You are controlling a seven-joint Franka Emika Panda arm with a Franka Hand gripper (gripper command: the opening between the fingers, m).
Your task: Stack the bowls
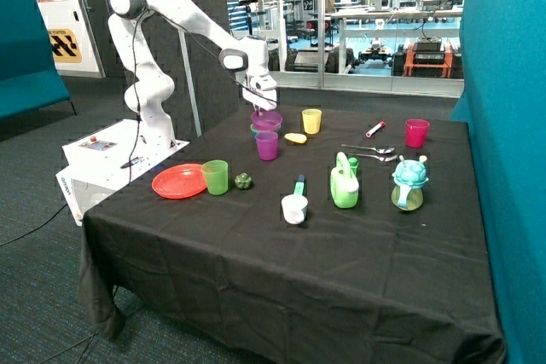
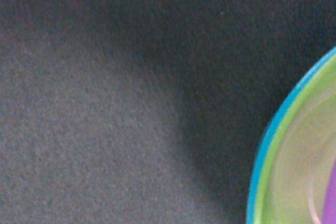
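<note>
Lime green and blue round plastic bowls, two in all, sit nested on the black tablecloth [image 1: 256, 253] just behind the small purple plastic cup [image 1: 267, 145], the purple bowl [image 1: 267, 118] just above them. Directly over that stack hangs the white arm's gripper [image 1: 258, 105]; whether its fingers are spread or closed cannot be told. Only the wrist view separates the rims: the blue bowl [image 2: 265, 145] outermost, the green bowl [image 2: 294, 166] inside it.

table [image 1: 256, 253]: black cloth | on it: orange plate [image 1: 179, 182], cups, spoons, stacked bowls [image 1: 266, 123]
</note>
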